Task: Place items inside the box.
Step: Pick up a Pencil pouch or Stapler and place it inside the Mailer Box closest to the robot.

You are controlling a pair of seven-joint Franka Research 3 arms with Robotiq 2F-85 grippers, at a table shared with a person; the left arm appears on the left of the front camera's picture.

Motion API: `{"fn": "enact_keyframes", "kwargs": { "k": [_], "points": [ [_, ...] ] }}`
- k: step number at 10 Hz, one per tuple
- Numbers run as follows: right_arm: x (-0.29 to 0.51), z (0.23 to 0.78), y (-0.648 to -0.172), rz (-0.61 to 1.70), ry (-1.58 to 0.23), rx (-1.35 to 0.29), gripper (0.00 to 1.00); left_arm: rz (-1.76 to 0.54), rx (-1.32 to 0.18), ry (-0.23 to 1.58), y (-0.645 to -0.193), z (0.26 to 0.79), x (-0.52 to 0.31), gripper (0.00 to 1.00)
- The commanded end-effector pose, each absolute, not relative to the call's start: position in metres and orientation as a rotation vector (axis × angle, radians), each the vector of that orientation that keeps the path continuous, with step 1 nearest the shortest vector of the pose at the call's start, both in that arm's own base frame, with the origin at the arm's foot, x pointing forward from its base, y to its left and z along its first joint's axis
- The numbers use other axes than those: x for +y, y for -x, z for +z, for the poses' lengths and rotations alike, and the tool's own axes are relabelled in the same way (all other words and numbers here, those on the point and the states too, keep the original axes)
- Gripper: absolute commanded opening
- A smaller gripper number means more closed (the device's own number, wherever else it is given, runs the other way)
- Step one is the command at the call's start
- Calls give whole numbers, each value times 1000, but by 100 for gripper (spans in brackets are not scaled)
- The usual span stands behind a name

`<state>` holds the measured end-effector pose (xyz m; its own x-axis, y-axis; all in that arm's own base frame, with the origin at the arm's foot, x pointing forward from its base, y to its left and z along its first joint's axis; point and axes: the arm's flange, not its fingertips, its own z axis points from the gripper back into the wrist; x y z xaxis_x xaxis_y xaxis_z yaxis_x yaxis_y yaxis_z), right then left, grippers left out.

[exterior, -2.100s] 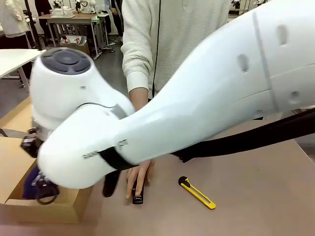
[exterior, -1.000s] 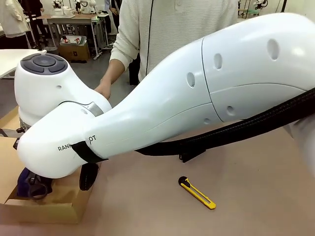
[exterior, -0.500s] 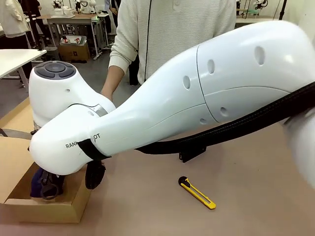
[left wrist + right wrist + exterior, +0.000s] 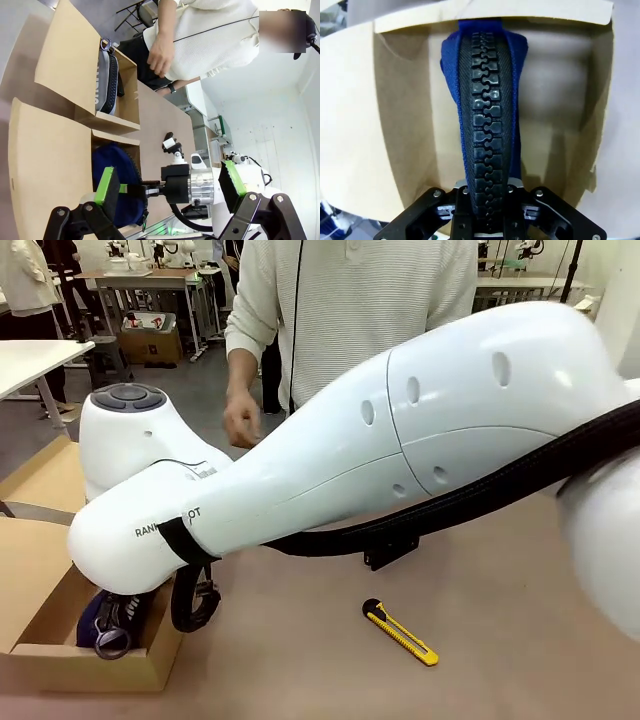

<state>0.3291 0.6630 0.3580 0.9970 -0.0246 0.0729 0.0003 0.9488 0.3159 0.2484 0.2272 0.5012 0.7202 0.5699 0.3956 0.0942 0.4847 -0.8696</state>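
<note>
Right arm (image 4: 400, 450): white, coming in from the right and sweeping across the worktop, its wrist hanging down over the box.
Worktop (image 4: 520, 640): plain tan, carrying the box at its near left corner.
Person (image 4: 360, 300): in a pale ribbed top, standing at the far side, beyond the box.
Box (image 4: 60, 665): shallow tan cardboard, with its lid flipped open and lying away from the arm. The right wrist view looks straight down into it.
Smaller box (image 4: 70, 65): also tan and open, just beside the box on its far side, with a grey-and-black case (image 4: 106, 82) lying inside.
Navy zip pouch (image 4: 487, 100): inside the box, standing on edge with its chunky black zipper facing up. Its far end is near the box's end wall. Whether it rests on the box floor cannot be told.
Right claw (image 4: 487, 192): down within the box walls, clamped tight on the zipper edge of the navy zip pouch.
Left claw (image 4: 169, 183): above and to one side of the box, green pads spread wide with nothing between them.
Hand (image 4: 240, 420): the person's, raised in the air beyond the box, blurred, touching nothing.
Utility knife (image 4: 400, 633): yellow and black, flat on the worktop well apart from the box, off to its right.
</note>
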Motion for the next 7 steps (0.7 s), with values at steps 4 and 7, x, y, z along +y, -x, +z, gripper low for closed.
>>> {"fn": "enact_keyframes", "kwargs": {
  "k": [4, 7],
  "points": [
    [670, 357, -336, 4, -298, -15, 8, 304, -769, 1057, -250, 501, 227, 100],
    [668, 359, -335, 16, -309, 1, 73, 304, -769, 1057, -250, 501, 227, 100]
  ]
}}
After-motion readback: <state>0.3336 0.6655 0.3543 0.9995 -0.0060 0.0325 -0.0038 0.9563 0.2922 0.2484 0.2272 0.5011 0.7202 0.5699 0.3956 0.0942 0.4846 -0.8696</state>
